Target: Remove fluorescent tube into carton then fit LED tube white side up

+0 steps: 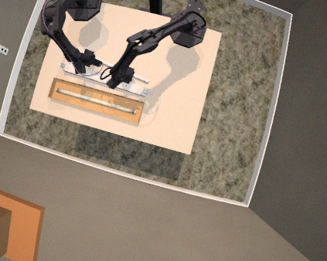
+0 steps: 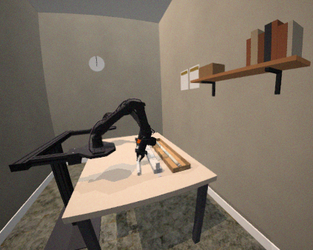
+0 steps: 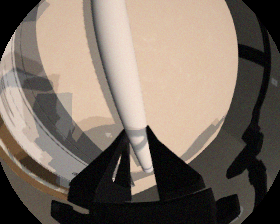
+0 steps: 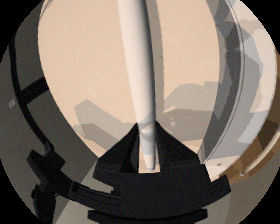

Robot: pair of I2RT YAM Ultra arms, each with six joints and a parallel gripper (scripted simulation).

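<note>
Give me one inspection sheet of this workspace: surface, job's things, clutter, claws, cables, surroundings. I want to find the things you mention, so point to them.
Surface: pale bench (image 1: 175, 131) (image 2: 115, 196), shadows across it, no damage visible
Old tube (image 1: 95, 101) (image 2: 169, 155): inside carton (image 1: 93, 114) (image 2: 182, 168)
Carton: wholly on bench
Fixture (image 1: 132, 89) (image 2: 151, 159): beside carton, LED tube not in it
LED tube (image 1: 141, 79) (image 2: 139, 168) (image 3: 118, 60) (image 4: 136, 50): outside fixture, looks unbroken
Clutter: nothing seen
Left claw (image 1: 125, 79) (image 2: 140, 158) (image 3: 136, 130): shut on LED tube
Right claw (image 1: 93, 61) (image 4: 146, 124): shut on LED tube
Cables: loops near both claws; snags, nothing seen
Surroundings: walls, clock (image 2: 97, 63), shelf (image 2: 248, 69) holding books (image 2: 274, 41)
</note>
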